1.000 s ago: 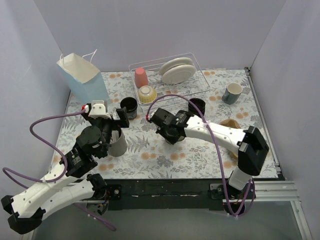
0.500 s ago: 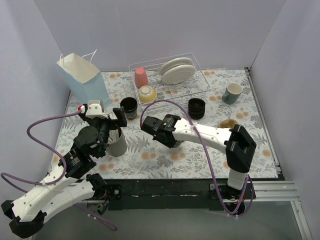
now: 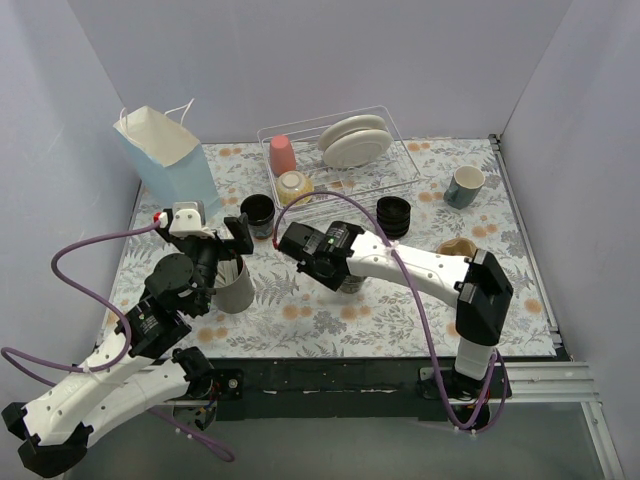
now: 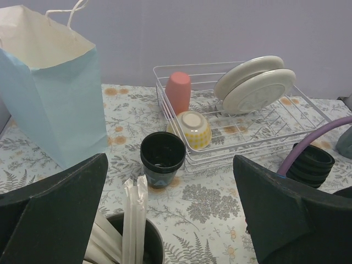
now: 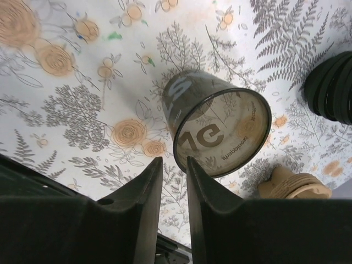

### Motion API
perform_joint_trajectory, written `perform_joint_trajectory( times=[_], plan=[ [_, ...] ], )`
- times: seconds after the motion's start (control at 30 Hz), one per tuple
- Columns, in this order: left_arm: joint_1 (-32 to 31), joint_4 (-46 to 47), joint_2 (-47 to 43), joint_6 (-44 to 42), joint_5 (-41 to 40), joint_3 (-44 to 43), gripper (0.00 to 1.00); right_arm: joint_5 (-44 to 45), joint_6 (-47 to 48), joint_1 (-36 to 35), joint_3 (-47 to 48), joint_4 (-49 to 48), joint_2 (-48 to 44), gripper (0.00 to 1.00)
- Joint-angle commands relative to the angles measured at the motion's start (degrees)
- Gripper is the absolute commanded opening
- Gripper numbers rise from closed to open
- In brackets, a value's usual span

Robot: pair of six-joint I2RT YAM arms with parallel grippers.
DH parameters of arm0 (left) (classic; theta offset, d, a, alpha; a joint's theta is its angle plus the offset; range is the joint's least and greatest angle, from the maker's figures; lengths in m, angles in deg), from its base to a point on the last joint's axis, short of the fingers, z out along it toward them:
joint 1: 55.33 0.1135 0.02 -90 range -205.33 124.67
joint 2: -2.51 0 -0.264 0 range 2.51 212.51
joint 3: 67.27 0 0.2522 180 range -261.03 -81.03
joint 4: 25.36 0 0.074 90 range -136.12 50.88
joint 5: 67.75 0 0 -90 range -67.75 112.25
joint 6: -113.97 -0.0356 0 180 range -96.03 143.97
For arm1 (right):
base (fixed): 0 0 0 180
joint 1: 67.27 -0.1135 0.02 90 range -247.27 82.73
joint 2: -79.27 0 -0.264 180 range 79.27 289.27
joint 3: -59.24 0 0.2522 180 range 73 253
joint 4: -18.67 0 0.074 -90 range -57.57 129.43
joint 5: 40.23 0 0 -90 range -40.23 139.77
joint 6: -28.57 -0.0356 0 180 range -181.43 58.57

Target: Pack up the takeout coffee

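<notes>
See-through smoky grey disposable plastic cup point(image 5: 220, 129): standing on floral tabletop point(image 5: 66, 104), just beyond right end effector point(image 5: 173, 165), jaws narrowly parted, empty. Left end effector point(image 4: 169, 159): wide open, empty. Advice: widen before withdrawing, avoid tipping cup.

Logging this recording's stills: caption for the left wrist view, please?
Left gripper open above a utensil cup, facing a lidless black cup, dish rack and blue paper bag.

One black cup point(image 4: 162, 159) stands upright and lidless on the tabletop, just in front of the dish rack point(image 4: 247, 132). A second dark cup point(image 5: 220, 129), printed with pale lettering, stands mid-tabletop. A ribbed black stack point(image 3: 393, 213), lids or nested cups, sits apart.
</notes>
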Motion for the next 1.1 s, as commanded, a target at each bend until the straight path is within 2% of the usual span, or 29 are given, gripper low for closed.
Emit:
perform_joint_trajectory(
  times=[0.0,0.1,0.23,0.37,0.53,0.6,0.8,1.07],
  plan=[
    [0.2,0.5,-0.4,0.1,1.6,0.4,0.98,-1.4,-0.9,0.4,4.2,-2.3,-4.3,0.34],
    [0.2,0.6,-0.8,0.1,3.4,0.5,0.98,-1.0,-1.0,4.0,1.2,-7.8,-8.1,0.36],
    [0.3,1.7,-1.1,-0.2,8.4,1.4,0.98,1.6,1.4,13.4,-3.0,-14.9,-12.2,0.38],
    [0.2,2.2,0.9,1.6,13.3,1.1,0.98,3.1,4.6,21.0,-4.2,-20.3,-11.6,0.39],
    [0.2,2.8,2.7,1.7,19.7,1.1,0.98,2.2,10.3,28.2,-3.3,-24.8,-6.3,0.39],
    [0.2,2.4,3.0,1.3,22.0,1.2,0.98,1.4,11.8,29.3,-2.4,-24.9,-3.4,0.39],
    [0.2,1.7,3.5,0.5,22.6,1.4,0.98,-1.7,14.4,32.4,3.0,-23.5,3.0,0.4],
    [0.2,1.5,3.2,-0.3,22.3,1.7,0.98,-4.7,14.4,34.1,3.9,-23.1,6.4,0.4]
  ],
)
